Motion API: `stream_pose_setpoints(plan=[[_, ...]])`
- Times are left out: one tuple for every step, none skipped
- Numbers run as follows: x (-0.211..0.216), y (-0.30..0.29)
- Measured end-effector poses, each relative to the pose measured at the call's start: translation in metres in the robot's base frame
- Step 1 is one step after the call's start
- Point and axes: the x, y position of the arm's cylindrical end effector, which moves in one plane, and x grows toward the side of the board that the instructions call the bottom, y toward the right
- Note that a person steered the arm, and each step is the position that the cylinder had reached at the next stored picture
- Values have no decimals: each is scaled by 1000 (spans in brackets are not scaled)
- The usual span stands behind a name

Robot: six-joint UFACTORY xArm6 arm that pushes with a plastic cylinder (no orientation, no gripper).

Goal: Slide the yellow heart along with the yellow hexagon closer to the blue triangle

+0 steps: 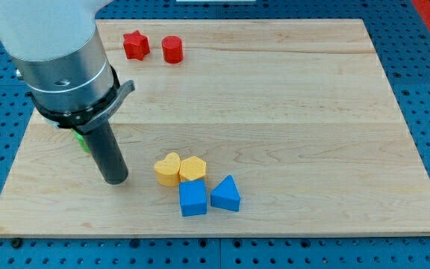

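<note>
Right of my tip (116, 179), near it, sit the touching yellow heart (168, 169) and yellow hexagon (192, 169); blue triangle (226, 194) lies just beyond, so pushing rightward suits. No jaws exist.

my tip (116, 179) sits left of the touching yellow heart (168, 169) and yellow hexagon (192, 169), near the blue triangle (226, 194).
</note>
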Motion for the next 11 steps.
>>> stream_pose_setpoints(plan=[[0, 28], [0, 40], [0, 49], [0, 63], [0, 63], [0, 56], [0, 55], [0, 55], [2, 55], [7, 55], [14, 55]])
